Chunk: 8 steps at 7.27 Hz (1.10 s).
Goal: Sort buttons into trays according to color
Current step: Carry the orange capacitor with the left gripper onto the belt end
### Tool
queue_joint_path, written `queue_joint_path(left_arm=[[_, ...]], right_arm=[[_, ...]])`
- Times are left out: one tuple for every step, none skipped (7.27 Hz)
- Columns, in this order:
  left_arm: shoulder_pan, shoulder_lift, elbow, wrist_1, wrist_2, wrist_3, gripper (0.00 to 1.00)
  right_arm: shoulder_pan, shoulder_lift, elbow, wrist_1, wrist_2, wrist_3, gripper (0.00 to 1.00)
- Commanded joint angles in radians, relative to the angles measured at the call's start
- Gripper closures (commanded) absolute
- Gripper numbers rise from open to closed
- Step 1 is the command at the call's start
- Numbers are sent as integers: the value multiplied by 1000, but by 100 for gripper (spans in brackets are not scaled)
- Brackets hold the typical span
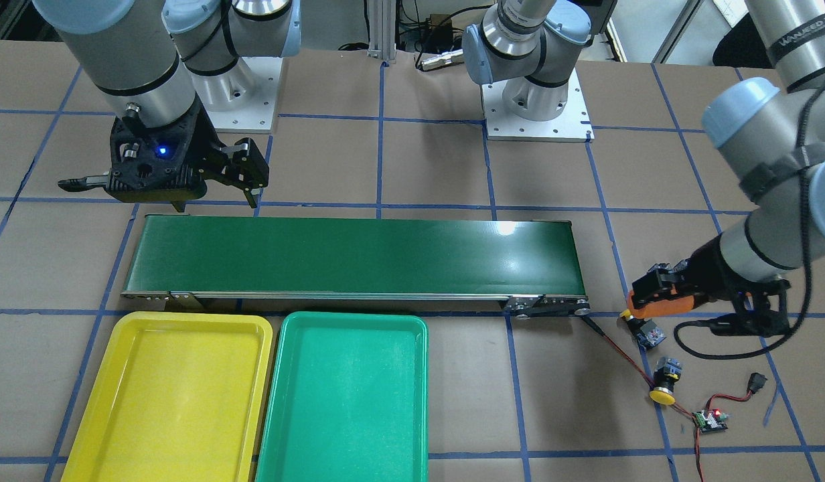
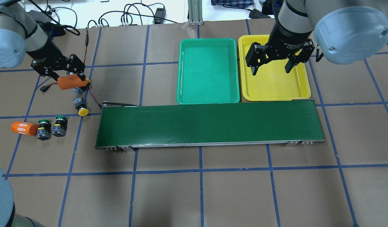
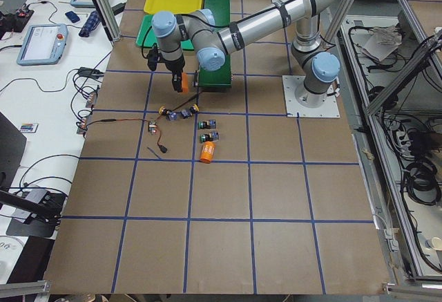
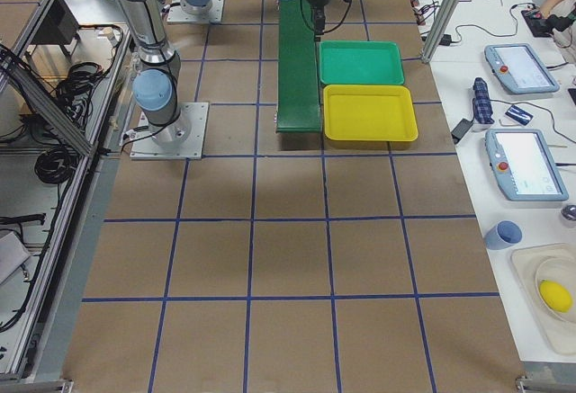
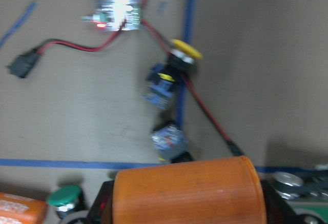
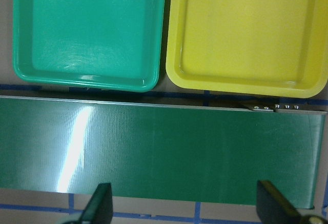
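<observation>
The left arm's fingers are clamped on an orange cylinder, held sideways well above the tabletop just off the left end of the conveyor belt. Under it sits one yellow button, mostly hidden by the cylinder, so only part of its dark body and a sliver of yellow show. A second yellow button lies on its side close by, against a red wire that runs to a small circuit board. Nearer the robot, the first green button and the second green button stand side by side, the latter against another orange cylinder marked 4680. The left wrist view is blurred and cuts off one green cap at its bottom edge. The right arm's fingers are spread wide with nothing between them, high over the belt's right end. The green tray and yellow tray lie just beside each other along the belt's far side, and the arm covers part of the yellow one.
</observation>
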State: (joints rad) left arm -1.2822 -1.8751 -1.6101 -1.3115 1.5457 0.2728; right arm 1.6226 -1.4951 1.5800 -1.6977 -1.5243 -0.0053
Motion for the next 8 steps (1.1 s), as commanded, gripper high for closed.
queue_joint_path(left_arm=[[-52, 88, -166, 41, -4, -37, 100], [-58, 109, -227, 44, -10, -37, 100], [-87, 116, -275, 111, -10, -47, 100], [-104, 110, -289, 167, -9, -47, 100], [-112, 114, -289, 167, -13, -49, 97], [-117, 119, -295, 163, -12, -49, 90], [-117, 119, -319, 161, -15, -49, 80], [-117, 125, -349, 163, -16, -49, 72]], right_arm=[[0, -1, 6, -50, -2, -1, 0], [-1, -1, 6, -50, -2, -1, 0], [-1, -1, 6, -53, -5, 1, 0], [-1, -1, 6, -74, -58, 8, 0], [-1, -1, 8, -73, -83, 8, 0], [-1, -1, 8, -60, -82, 16, 0], [-1, -1, 8, -59, -82, 16, 0], [-1, -2, 8, -66, -83, 11, 0]])
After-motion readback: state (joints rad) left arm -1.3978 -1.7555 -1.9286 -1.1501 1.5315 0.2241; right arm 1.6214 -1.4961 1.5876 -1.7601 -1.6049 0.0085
